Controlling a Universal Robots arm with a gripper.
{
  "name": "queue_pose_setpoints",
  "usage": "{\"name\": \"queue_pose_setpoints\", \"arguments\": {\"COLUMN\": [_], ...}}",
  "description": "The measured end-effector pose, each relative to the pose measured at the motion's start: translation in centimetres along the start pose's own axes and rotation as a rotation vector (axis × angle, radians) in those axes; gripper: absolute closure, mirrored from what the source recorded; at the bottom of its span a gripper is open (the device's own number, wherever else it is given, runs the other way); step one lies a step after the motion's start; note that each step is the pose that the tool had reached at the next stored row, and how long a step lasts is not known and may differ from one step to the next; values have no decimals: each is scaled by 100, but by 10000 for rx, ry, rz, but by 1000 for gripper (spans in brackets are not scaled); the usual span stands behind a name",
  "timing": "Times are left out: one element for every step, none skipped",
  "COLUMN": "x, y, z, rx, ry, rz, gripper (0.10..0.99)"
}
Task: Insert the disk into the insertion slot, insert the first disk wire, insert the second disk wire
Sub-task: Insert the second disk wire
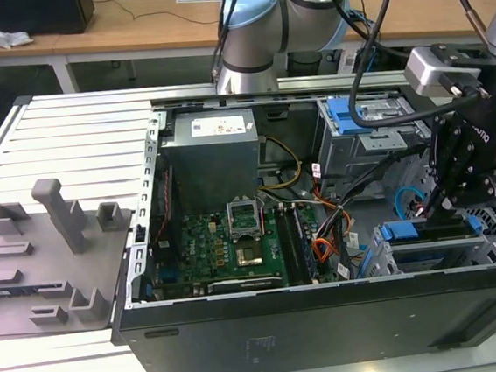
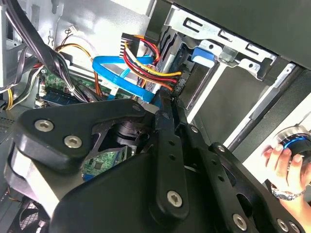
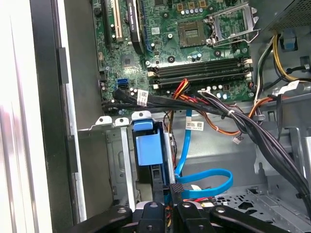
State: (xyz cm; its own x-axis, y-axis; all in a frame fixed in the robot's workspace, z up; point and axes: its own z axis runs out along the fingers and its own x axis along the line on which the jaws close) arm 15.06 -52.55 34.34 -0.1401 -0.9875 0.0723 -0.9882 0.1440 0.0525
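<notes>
Gripper [image 3: 167,206] is pinched narrow on the connector end of the blue wire [image 3: 209,184], at the rear of the disk [image 3: 148,148], seated in the insertion slot [image 3: 114,160]. Wire step in hand; squarer alignment needed. Motherboard [image 3: 194,43] beyond.

Even room light on my feeds, glare whitening the table [image 3: 19,121] edge, gripper [image 2: 165,104] up close looks soft.

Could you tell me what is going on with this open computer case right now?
The arm's gripper is lowered into the open computer case, at the silver drive cage on the exterior view's right. The blue-framed disk already sits in that cage. The fingertips are by the blue flat cable and the coloured wire bundle behind the disk.
</notes>
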Motion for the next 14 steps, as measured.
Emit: {"name": "queue_pose_setpoints", "arguments": {"x": [5, 12, 13, 12, 14, 21, 30, 52, 63, 63, 63, 62, 61, 61], "y": [-1, -7, -11, -11, -12, -14, -15, -18, -20, -23, -27, -29, -31, -31], "z": [3, 10, 13, 16, 15, 16, 17, 20, 29, 32, 36, 39, 45, 49], "rx": [0, 1, 0, -8, -17, -19, -19, -18, -17, -17, -17, -16, -16, -16], "ry": [0, -1, -13, -67, -136, -147, -149, -150, -147, -144, -144, -145, -146, -145], "rz": [-3, -10, -14, -20, -29, -34, -40, -52, -68, -74, -78, -79, -79, -80], "gripper": [922, 922, 922, 922, 922, 922, 922, 922, 922, 922, 922, 922, 922, 922]}}
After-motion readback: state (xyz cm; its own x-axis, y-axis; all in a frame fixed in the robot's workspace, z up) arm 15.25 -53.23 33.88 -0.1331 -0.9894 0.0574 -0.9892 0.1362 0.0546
